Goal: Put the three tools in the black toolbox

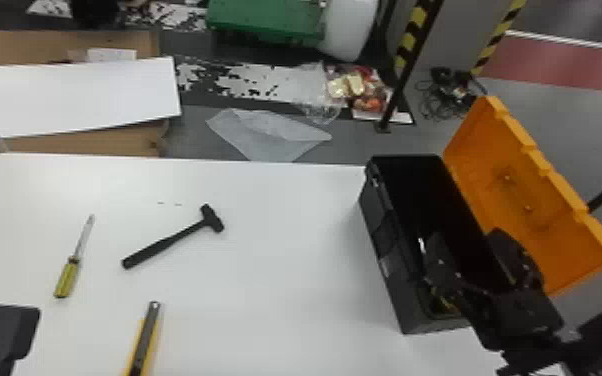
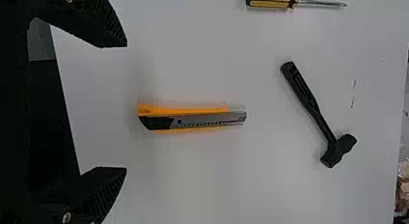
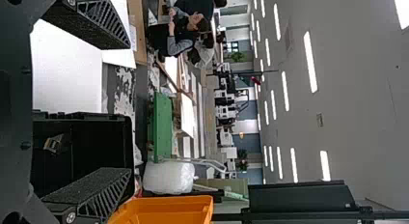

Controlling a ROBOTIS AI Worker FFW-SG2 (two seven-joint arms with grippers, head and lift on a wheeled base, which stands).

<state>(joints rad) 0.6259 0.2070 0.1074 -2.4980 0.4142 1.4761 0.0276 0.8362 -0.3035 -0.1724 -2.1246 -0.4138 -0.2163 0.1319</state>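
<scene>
With 12 o'clock pointing straight away from the robot, the hammer (image 1: 165,243) lies on the table (image 1: 285,280), its head toward 2 and its handle toward 8. The screwdriver (image 1: 67,277) lies near it, between 8 and 9 o'clock from the hammer, tip toward 1. The knife (image 1: 144,342) lies between 6 and 7 o'clock from the hammer, its metal end toward 1. The toolbox (image 1: 390,250) stands at the hammer's 3 o'clock, well apart from all three tools, with its orange lid (image 1: 530,200) open toward 2. The left gripper (image 1: 2,332) is at about 9 o'clock from the knife in the head view; the left wrist view shows its fingers (image 2: 108,31) spread wide, with nothing between them. The right gripper (image 1: 469,240) is over the toolbox, its arm coming in from about 4 o'clock, fingers (image 3: 103,21) spread and empty. Beyond the table, toward 12, a plastic sheet (image 1: 270,132) lies on the floor.
</scene>
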